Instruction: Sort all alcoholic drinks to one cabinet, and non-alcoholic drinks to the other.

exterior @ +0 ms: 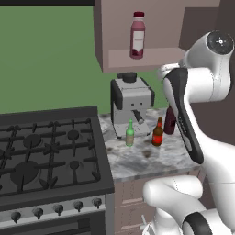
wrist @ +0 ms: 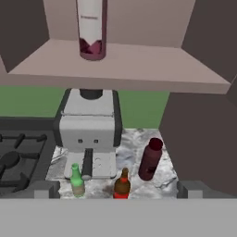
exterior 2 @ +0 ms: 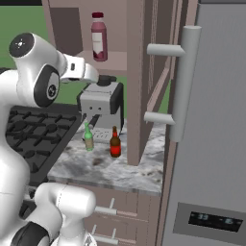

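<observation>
On the marble surface point(exterior: 137, 160) right of the stove point(exterior: 46, 151) you have three bottles standing upright in front of and beside the coffee machine point(exterior: 132, 103). Your green bottle point(exterior: 130, 133) stands nearest the stove, just in front of the machine's drip tray. Your amber-brown bottle point(exterior: 158, 132) with the red label stands just beside it, towards the wall side, the two close but apart. Your dark maroon bottle point(wrist: 150, 159) sits further back, next to the machine's side and near the dark cabinet wall; in the left base view the arm partly covers it.

Up in the open wall cabinet point(exterior: 137, 59) above the machine you see the pink bottle point(exterior: 137, 35) with its white label and dark red cap, upright on the shelf, well apart from the three below.

Your hand point(wrist: 118, 190) hangs in the air in front of the cabinet shelf, above the surface, looking back at the machine and bottles. Its two finger tips point(wrist: 44, 189) stand spread as wide as they go at the bottom of the hand view, with nothing between them and nothing touched.
</observation>
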